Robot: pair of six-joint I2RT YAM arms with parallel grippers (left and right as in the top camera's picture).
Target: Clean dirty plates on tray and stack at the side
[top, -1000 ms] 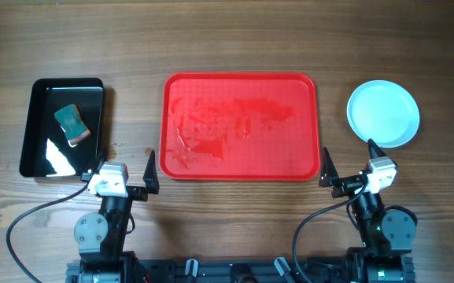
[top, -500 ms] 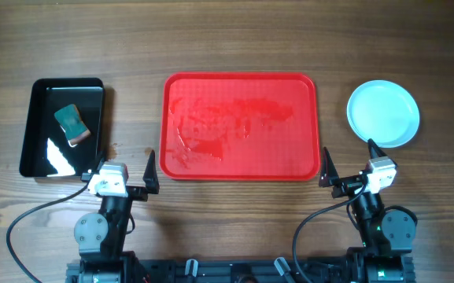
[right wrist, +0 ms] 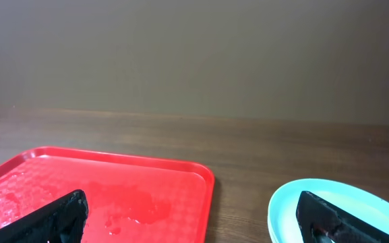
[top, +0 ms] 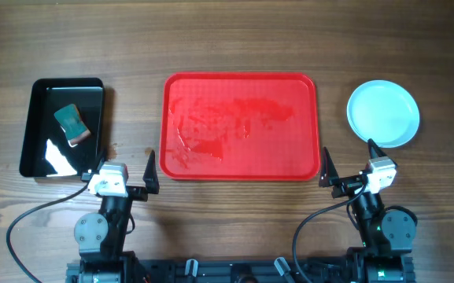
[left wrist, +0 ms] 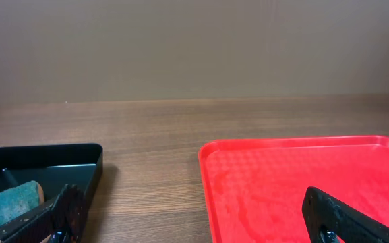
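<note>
Robot lab: cabled arms (top: 105,212), wooden table (top: 227,31), bare wall (left wrist: 194,47).

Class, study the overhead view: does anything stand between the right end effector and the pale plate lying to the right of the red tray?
Nothing visible does. Only bare wooden table separates the open right end effector from the plate; the red tray lies off to one side.

One wooden table (top: 234,39). One large red tray (top: 241,76) with a raised rim. One smaller glossy black tray (top: 28,126). One teal sponge (top: 71,123). One round, pale mint plate (top: 382,114) shows from above; whether more plates lie stacked beneath it cannot be told. Two robot arms, each ending in one two-finger gripper: the left gripper (top: 124,167) and the right gripper (top: 348,161). Two black cables, one trailing from each arm.
</note>
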